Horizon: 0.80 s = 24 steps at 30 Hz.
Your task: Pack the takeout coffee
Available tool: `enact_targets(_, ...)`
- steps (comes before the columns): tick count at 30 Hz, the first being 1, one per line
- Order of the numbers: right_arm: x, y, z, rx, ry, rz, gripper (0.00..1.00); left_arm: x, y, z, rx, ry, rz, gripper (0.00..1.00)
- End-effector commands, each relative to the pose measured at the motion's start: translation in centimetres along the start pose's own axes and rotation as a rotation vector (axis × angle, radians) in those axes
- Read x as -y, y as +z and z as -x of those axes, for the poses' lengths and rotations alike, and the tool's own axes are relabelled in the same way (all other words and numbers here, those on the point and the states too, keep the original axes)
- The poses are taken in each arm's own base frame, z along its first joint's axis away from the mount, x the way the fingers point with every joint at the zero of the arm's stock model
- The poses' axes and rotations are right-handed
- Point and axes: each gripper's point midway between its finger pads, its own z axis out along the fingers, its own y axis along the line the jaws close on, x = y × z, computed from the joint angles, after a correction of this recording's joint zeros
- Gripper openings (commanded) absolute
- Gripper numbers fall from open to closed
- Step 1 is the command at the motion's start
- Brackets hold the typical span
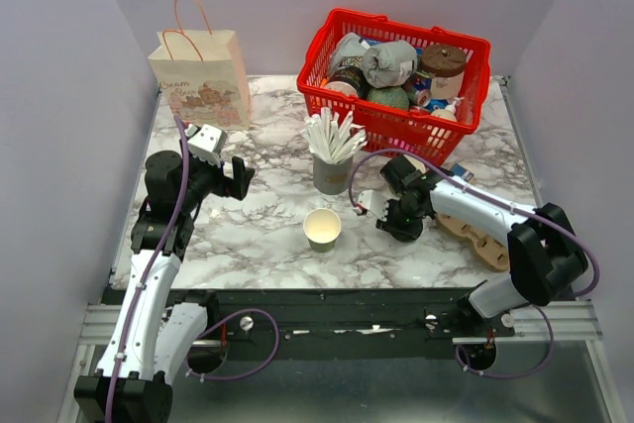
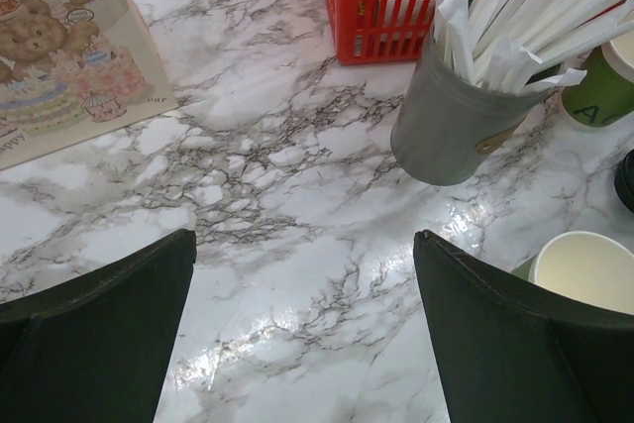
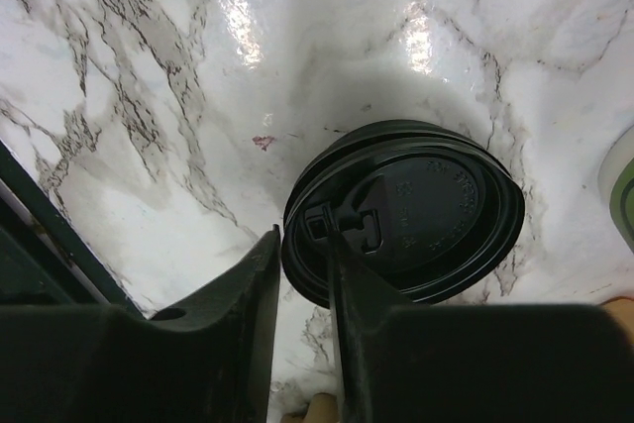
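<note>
The right gripper [image 3: 300,237] has its jaws nearly together at the rim of the loose black lids just beneath it; whether they grip cannot be told. A rim pinch could tilt the lids, so the lift should be slow, upright and clear of the nearby lidless cup [image 3: 624,185].

Right fingers [image 1: 389,207] over the loose black lids, near 1 lidless cup [image 1: 322,229].

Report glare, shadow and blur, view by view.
Top external: even, soft light, sharp across the marble table. Left wrist: white glare patches on the table below the grey cup; left fingers dark, soft-edged. Right wrist: two glare spots above the loose black lids, soft shadow around them; right fingers underexposed.
</note>
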Motion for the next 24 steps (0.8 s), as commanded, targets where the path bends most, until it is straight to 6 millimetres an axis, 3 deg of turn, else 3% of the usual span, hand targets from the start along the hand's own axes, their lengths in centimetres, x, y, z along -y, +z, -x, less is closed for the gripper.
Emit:
enact_targets(1,0.9,-0.3,0.8,-0.001,-0.016,-0.031,0.27,0.2,-0.2,0.4,0.025,-0.002,-0.009,0.99)
enact_targets(6,1.2,-1.6,0.8,-0.009,-0.011,-0.053,0.05,0.2,-0.3,0.3,0.025,-0.001,-0.011,0.99)
enact_targets(8,1.3,-2.7,1.3,0.007,-0.014,-0.066,0.01,0.2,-0.3,0.2,0.024,-0.002,-0.011,0.99)
enact_targets(14,0.6,-6.5,2.9,0.067,0.014,-0.053,0.01,0.4,-0.1,-0.1,0.026,-0.002,-0.023,0.99)
enact_targets(16,-0.5,-7.9,3.7,0.105,0.031,-0.010,0.01,0.8,-0.1,-0.3,0.024,-0.002,-0.044,0.99)
enact_targets(20,-3.4,-12.8,8.2,0.330,-0.003,0.118,0.01,1.8,-0.1,-1.3,0.005,-0.012,-0.101,0.99)
enact_targets(24,-7.5,-18.8,14.1,0.686,-0.087,0.312,0.01,3.6,-0.1,-2.5,-0.043,-0.006,-0.201,0.98)
